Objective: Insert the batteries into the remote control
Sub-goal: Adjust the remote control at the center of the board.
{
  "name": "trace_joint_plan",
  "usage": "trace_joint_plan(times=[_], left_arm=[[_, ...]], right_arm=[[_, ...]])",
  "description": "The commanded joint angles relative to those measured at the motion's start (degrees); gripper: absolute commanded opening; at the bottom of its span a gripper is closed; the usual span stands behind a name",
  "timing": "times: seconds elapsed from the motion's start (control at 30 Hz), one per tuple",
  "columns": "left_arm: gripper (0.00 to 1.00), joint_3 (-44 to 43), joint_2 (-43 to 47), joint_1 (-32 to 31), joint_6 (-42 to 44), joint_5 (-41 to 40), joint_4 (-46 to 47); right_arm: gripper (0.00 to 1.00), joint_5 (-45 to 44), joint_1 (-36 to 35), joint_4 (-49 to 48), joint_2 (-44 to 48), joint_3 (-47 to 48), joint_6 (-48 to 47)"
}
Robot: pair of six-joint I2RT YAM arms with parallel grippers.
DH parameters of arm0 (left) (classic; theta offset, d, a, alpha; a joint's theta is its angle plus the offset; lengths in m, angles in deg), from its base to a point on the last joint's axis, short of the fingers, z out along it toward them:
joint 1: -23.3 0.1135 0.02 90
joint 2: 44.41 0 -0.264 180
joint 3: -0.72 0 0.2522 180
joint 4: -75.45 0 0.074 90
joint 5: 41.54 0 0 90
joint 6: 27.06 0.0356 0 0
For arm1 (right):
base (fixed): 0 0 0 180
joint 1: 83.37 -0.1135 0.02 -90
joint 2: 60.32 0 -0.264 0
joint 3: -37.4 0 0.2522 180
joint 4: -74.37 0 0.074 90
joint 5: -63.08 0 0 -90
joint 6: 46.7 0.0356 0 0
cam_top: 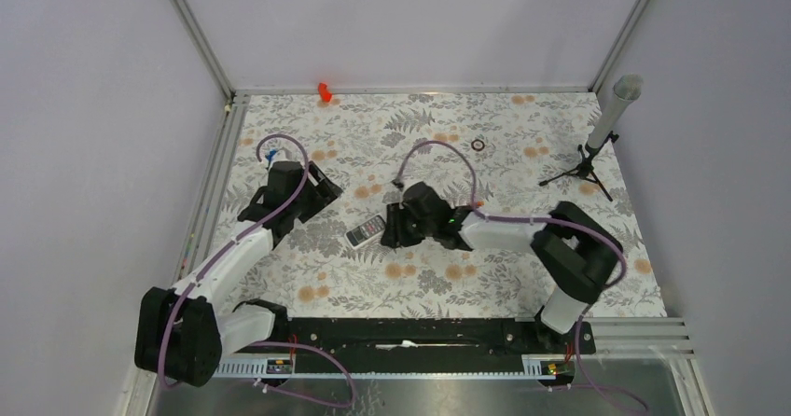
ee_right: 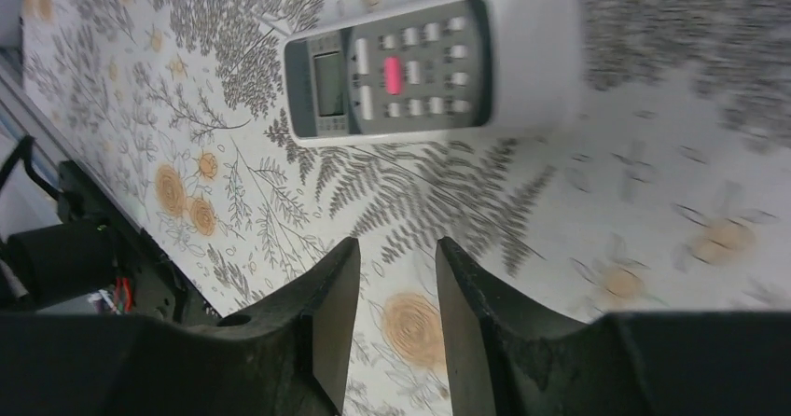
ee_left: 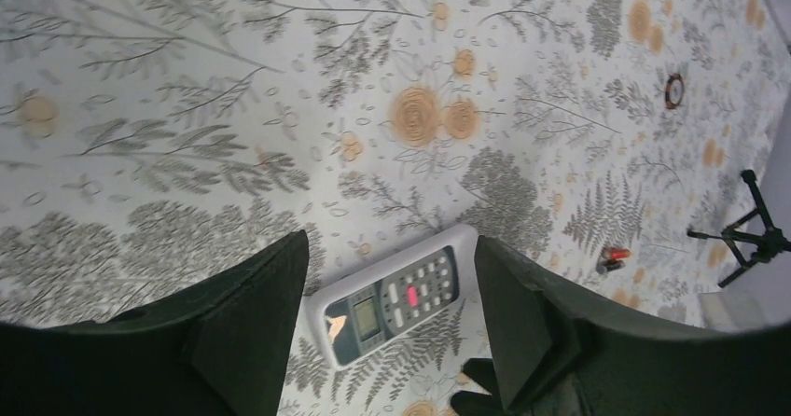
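Observation:
The white remote control (cam_top: 366, 233) lies face up on the flowered table, buttons and grey screen showing. My left gripper (ee_left: 390, 243) hovers open behind it and to its left, its dark fingers (ee_left: 252, 323) well clear of the remote control (ee_left: 392, 295). The batteries (ee_left: 613, 257), small red-and-black cylinders, lie together on the cloth to the remote's right in the left wrist view. My right gripper (ee_right: 398, 245) is just off the remote control (ee_right: 429, 62), open by a narrow gap with only tablecloth between its fingers. In the top view the right gripper (cam_top: 392, 225) sits by the remote's right end.
A small dark ring (cam_top: 478, 144) lies at the back of the table. A bright red plastic piece (cam_top: 324, 91) rests against the back wall. A black tripod (cam_top: 588, 164) carrying a grey cylinder stands at the right. Walls enclose the table on three sides.

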Motion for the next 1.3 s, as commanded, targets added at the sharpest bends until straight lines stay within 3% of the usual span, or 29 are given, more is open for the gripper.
trace_joint_plan(times=[0.0, 0.23, 0.4, 0.5, 0.63, 0.87, 1.27], left_arm=[[0.72, 1.86, 5.11, 1.09, 0.12, -5.91, -4.20], [0.75, 3.08, 9.21, 3.20, 0.09, -4.47, -5.83], [0.76, 3.26, 12.67, 3.98, 0.17, -6.51, -7.71], [0.77, 3.06, 14.32, 4.60, 0.64, -7.17, -8.84], [0.78, 2.51, 16.28, 5.55, 1.26, -7.85, -10.97], [0.81, 1.84, 21.55, 7.51, 1.52, -11.76, -14.13], [0.83, 1.45, 21.37, 7.75, 1.58, -10.22, -13.62]], right_arm=[[0.42, -6.09, -5.92, -4.23, -7.75, 7.43, -1.19], [0.39, -6.29, -7.12, -5.09, -19.15, 16.04, -0.32], [0.41, -11.31, -7.12, -2.83, -26.73, 25.96, -3.02], [0.47, -14.93, -6.96, 0.10, -30.14, 32.44, -6.41], [0.64, -16.47, -5.70, 3.19, -31.81, 37.66, -11.85], [0.83, -5.27, -3.08, 6.89, -24.25, 34.75, -21.72], [0.99, -15.87, -0.21, 14.34, -22.51, 31.49, -31.67]])
